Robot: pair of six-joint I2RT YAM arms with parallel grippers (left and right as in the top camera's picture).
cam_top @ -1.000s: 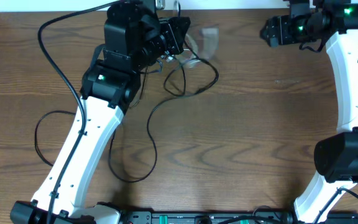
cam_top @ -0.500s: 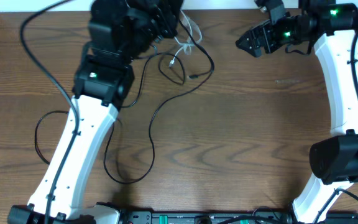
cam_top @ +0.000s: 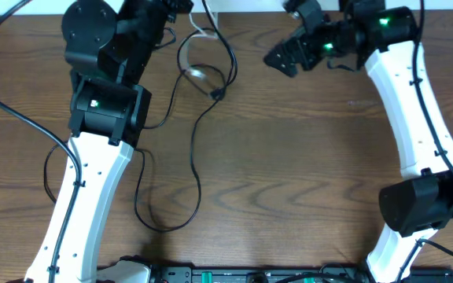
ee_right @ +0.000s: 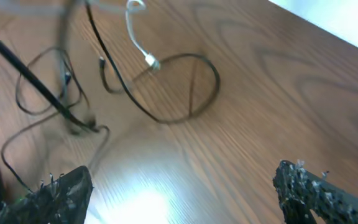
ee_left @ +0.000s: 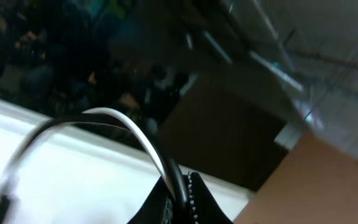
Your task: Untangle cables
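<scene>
We are over the brown wood-grain table (cam_top: 289, 173), matte and streaked with dark wavy lines. At the far left, the left gripper (ee_left: 180, 198) has its black ridged fingers (ee_left: 197, 196) clenched on the thin flexible cables (cam_top: 208, 67). In its wrist view a smooth white cord (ee_left: 120, 117) and a glossy black cord (ee_left: 169, 165) arc together out of the pinch.

From above, we see the bundle drop from that grip near the far edge. The white cord kinks beside a rounded black loop that ends in a small dark plug (cam_top: 217, 94). One long black strand (cam_top: 193, 157) snakes towards the near side in a loose S and curls into a hook at the near left.

To the right of the cables is the right gripper (ee_right: 182, 190), released, its jaws spread wide with nothing between them. Its rough, dark, toothed fingertips (ee_right: 61, 193) sit well apart above bare wood with a pale patch of glare. Beyond them, in that wrist view, we make out a black oval loop (ee_right: 191, 87) lying flat on the grain. A white cord tipped with a small pale plug (ee_right: 148, 60) reaches down just beside the loop, though the blur keeps us from telling whether they touch.
</scene>
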